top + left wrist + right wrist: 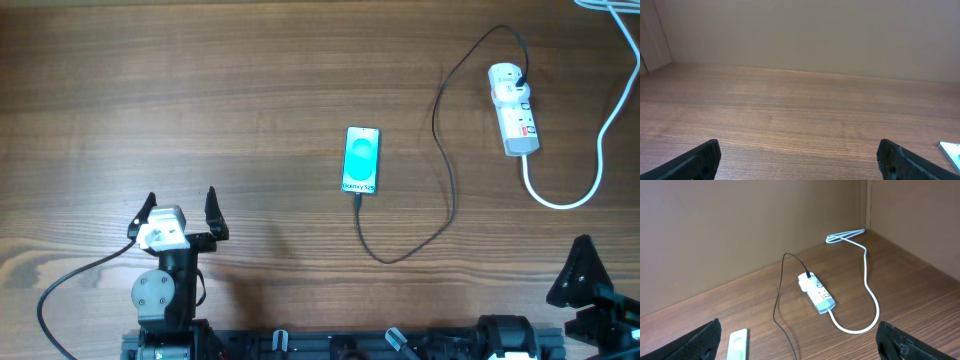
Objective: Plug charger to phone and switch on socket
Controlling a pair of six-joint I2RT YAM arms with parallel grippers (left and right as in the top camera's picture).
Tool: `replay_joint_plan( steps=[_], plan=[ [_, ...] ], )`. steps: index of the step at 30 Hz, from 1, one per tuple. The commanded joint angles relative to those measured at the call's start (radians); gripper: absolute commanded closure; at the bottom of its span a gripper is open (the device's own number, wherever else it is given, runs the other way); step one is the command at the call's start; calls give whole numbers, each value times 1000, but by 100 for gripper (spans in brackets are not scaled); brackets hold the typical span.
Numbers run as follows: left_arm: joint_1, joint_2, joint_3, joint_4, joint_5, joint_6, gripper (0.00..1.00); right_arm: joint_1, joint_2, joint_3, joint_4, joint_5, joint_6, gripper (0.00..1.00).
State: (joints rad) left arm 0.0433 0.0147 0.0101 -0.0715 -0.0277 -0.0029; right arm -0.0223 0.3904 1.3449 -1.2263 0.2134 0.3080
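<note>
The phone point(361, 159) lies flat at the table's middle, cyan screen up, white text strip at its near end. The charger's thin black cable point(445, 170) runs from that near end, loops right and up to a white plug adapter point(506, 78) in the socket point(514, 110), a white power strip at the far right. The phone point(738, 343), cable point(779, 300) and socket point(816, 294) show in the right wrist view. My left gripper point(180, 211) is open and empty, near left of the phone; the left wrist view catches the phone's corner point(952, 150). My right gripper point(590, 275) is open, empty, at the near right.
The socket's thick white cord point(598, 150) curves from its near end round to the right and off the far right corner. A wall runs along the far side point(805, 35), and a corner point(867, 205) stands behind the socket. Bare wood table point(200, 90) lies all around.
</note>
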Motion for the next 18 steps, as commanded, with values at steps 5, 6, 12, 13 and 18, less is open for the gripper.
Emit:
replay_joint_plan(
  steps=[5, 6, 12, 13, 18],
  plan=[
    [5, -5, -4, -1, 15, 26, 0, 4, -15, 3, 119, -4, -14, 0],
    [5, -5, -4, -1, 16, 25, 0, 5, -15, 3, 133, -10, -3, 1],
    [5, -5, -4, -1, 15, 26, 0, 4, -15, 3, 73, -31, 336, 0],
    [5, -5, -4, -1, 15, 26, 0, 4, -15, 3, 42, 14, 340, 1],
    [5, -5, -4, -1, 15, 26, 0, 4, -15, 3, -8, 179, 350, 1]
  ],
)
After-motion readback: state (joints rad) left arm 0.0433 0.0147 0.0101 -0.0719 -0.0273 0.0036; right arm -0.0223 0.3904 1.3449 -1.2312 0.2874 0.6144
